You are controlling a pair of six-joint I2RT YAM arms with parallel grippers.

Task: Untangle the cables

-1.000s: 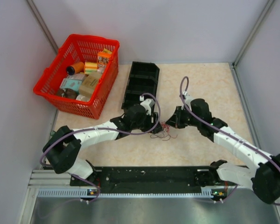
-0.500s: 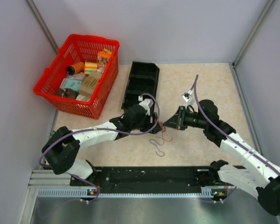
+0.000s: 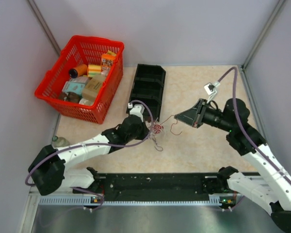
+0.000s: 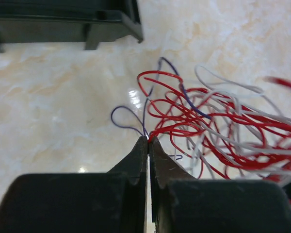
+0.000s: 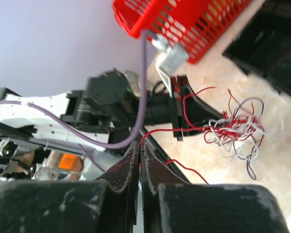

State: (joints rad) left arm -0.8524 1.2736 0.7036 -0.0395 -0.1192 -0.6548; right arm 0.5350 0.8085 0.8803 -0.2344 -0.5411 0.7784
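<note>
The cables [image 3: 156,128] are red, white and dark, all in one knot mid-counter [image 3: 203,145], at 5 o'clock from the black tray [image 3: 146,87]. Your left claw [image 4: 148,140] is pressed together on a red one at the knot's edge, probably as an anchor. Your right claw [image 5: 139,144], at 2 o'clock from the knot, pinches a red one too. Can't tell if it's the same one. The opposed grips look set to draw one cable free.

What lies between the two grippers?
A red wire, stretched from the cables bunched at the left gripper to the right gripper; the top view shows it.
</note>
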